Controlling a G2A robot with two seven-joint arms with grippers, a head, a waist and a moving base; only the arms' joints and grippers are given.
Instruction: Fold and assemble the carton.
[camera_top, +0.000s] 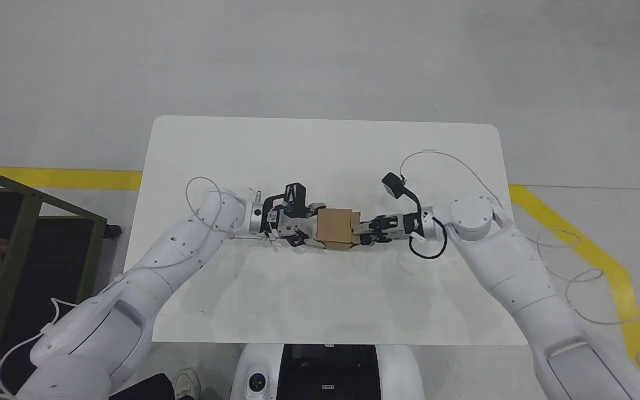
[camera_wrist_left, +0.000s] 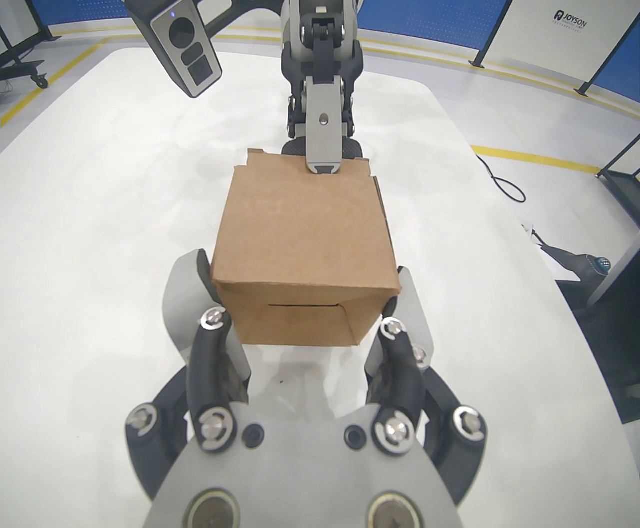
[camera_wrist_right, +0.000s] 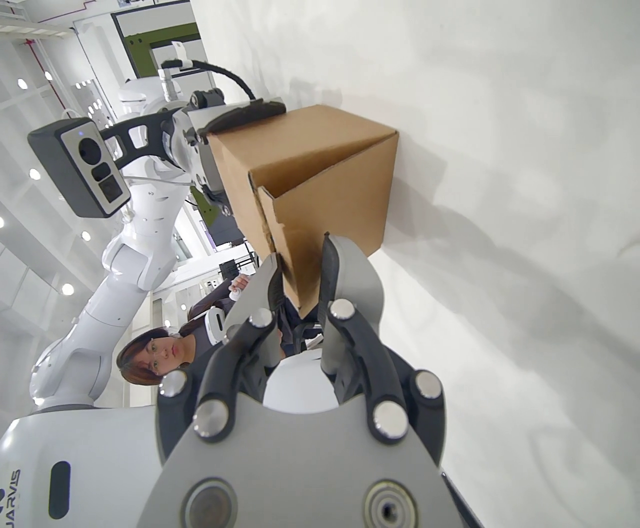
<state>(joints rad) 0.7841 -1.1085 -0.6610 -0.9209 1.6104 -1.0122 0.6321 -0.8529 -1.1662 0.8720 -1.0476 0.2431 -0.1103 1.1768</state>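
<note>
A small brown carton (camera_top: 340, 228) is held up over the middle of the white table (camera_top: 300, 150). My left gripper (camera_wrist_left: 302, 280) holds the carton (camera_wrist_left: 305, 235) by two opposite walls, its fingers (camera_wrist_left: 197, 280) pressed against the sides at the closed end facing it. That end shows a slit in its outer face. From the opposite side, my right gripper (camera_wrist_right: 297, 265) is part open around a thin cardboard flap of the carton (camera_wrist_right: 320, 170). In the left wrist view the right gripper (camera_wrist_left: 322, 167) is at the far rim. From above, both grippers (camera_top: 305, 232) (camera_top: 362, 233) flank the carton.
Bare white tabletop shows beyond the carton's two free sides. A dark metal frame (camera_top: 20, 230) stands on the floor beside the table's left edge, and yellow floor tape (camera_top: 70, 178) runs past both ends of the table. A thin cable (camera_top: 440, 160) loops above the right arm.
</note>
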